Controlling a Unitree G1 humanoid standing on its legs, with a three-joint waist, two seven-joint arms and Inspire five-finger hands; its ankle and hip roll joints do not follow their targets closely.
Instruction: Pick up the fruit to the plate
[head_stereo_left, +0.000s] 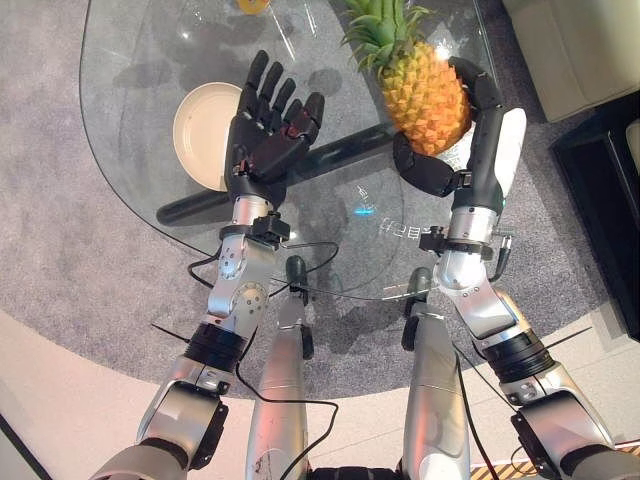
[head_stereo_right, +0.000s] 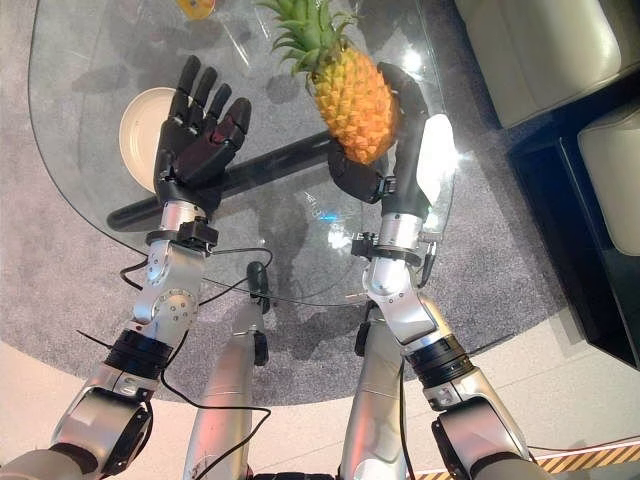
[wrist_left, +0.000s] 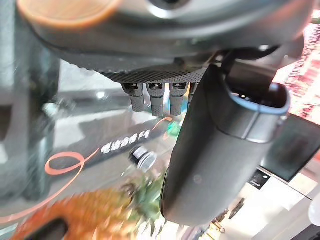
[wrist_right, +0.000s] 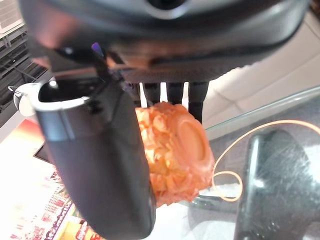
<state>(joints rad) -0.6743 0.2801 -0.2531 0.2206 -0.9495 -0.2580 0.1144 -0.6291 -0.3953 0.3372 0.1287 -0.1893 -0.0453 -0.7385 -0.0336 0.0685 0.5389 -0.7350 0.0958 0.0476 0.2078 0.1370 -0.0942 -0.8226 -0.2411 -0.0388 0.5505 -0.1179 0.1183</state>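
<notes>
Right hand (head_stereo_left: 470, 140): fingers and thumb curled round the pineapple (head_stereo_left: 424, 92), gripping its body with the leafy crown pointing away from the robot.
Pineapple: held above the glass tabletop (head_stereo_left: 130, 90), right of the plate (head_stereo_left: 200, 135) and apart from it.
Left hand (head_stereo_left: 265, 130): fingers spread and straight, palm inward, holding nothing, over the plate's right edge.
Plate: cream, round, lying on the tabletop's left part.
Floor: grey carpet (head_stereo_left: 60, 250) seen through and round the glass.

Orange pineapple (head_stereo_left: 425, 95) tilted above glass, right of cream plate (head_stereo_left: 205, 133).
</notes>
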